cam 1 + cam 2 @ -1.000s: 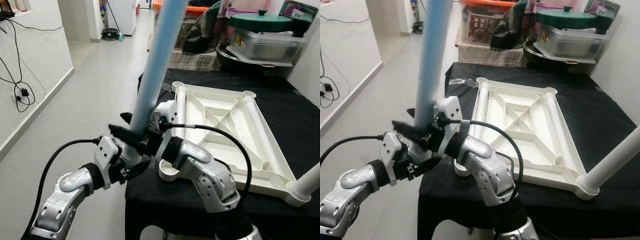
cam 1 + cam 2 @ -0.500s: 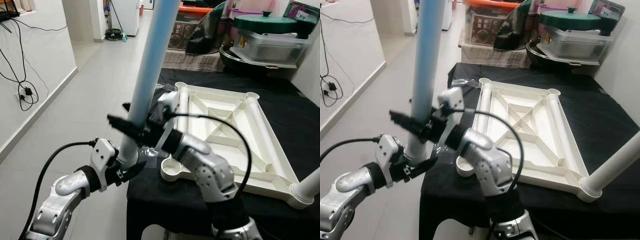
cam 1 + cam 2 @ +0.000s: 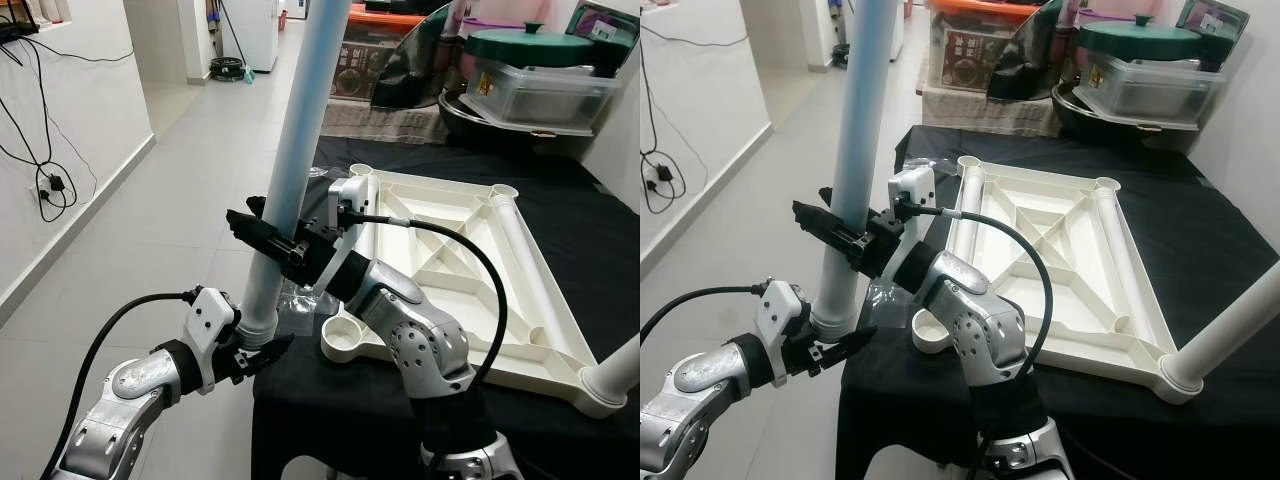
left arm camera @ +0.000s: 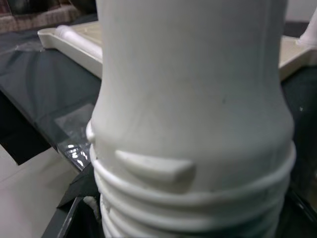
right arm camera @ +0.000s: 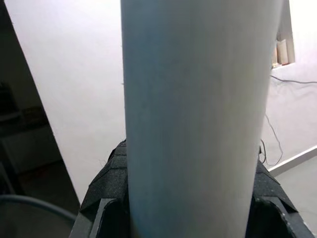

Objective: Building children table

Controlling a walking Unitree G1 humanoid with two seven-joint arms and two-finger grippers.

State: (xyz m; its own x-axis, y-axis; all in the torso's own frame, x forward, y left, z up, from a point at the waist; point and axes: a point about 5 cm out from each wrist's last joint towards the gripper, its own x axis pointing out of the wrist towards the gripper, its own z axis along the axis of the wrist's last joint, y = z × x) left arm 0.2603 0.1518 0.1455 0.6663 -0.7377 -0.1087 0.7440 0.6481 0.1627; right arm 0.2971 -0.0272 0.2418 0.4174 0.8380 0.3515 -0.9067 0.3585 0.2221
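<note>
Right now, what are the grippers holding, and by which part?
Both hold the pale blue plastic table leg: left gripper at its threaded white bottom end, right gripper higher on the shaft.

Four table legs [image 3: 296, 150], one tabletop [image 3: 455, 270], two grippers [image 3: 262, 238].

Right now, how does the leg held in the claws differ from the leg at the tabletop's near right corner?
The held leg is pale blue, near upright, and free: its threaded end hangs beside the table edge, with the left claw low on it and the right claw higher. The corner leg is white, already seated in its socket on the upside-down tabletop, and leans out to the right. Both are plain round tubes.
</note>
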